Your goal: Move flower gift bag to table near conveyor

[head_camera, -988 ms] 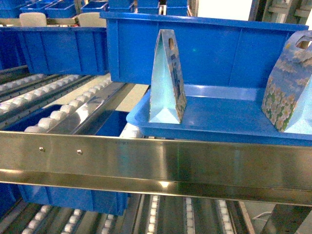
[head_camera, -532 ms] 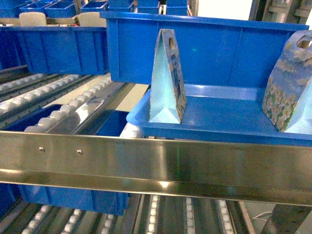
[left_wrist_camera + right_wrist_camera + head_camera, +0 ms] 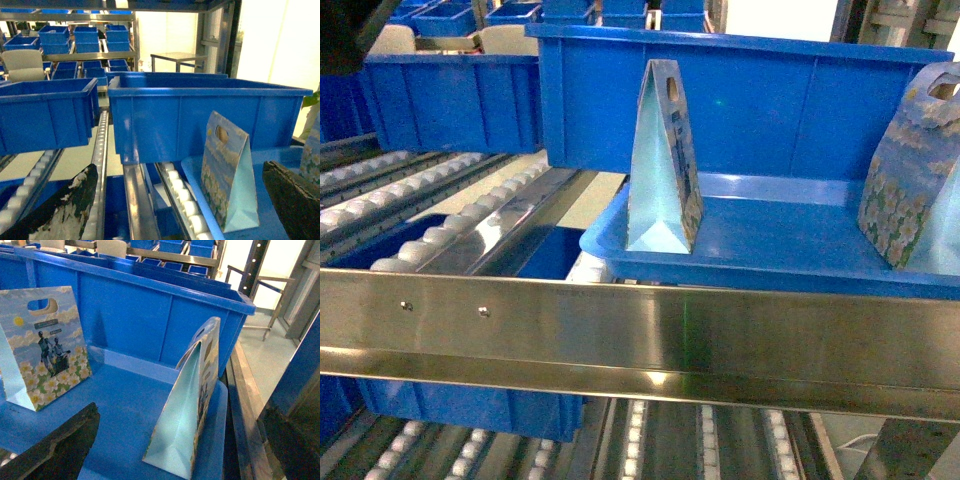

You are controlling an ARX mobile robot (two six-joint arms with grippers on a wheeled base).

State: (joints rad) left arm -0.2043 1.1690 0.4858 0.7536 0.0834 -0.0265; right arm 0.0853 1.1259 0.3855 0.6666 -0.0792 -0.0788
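**Two flower bags upright on the blue tray**

One flower gift bag (image 3: 665,160) stands upright at centre frame in the head view, narrow pale-blue side facing out, flower print on its face, oval handle hole near the top. A second gift bag (image 3: 910,170) stands at the right edge. Both rest on a blue tray (image 3: 770,245) over the conveyor (image 3: 450,215), whose white rollers fill the left.

The left pincer (image 3: 175,210) has dark, worn fingers (image 3: 60,212) flecked with pale scuffs; the right pincer (image 3: 170,450) has dark, worn, flecked fingers (image 3: 55,450) too.
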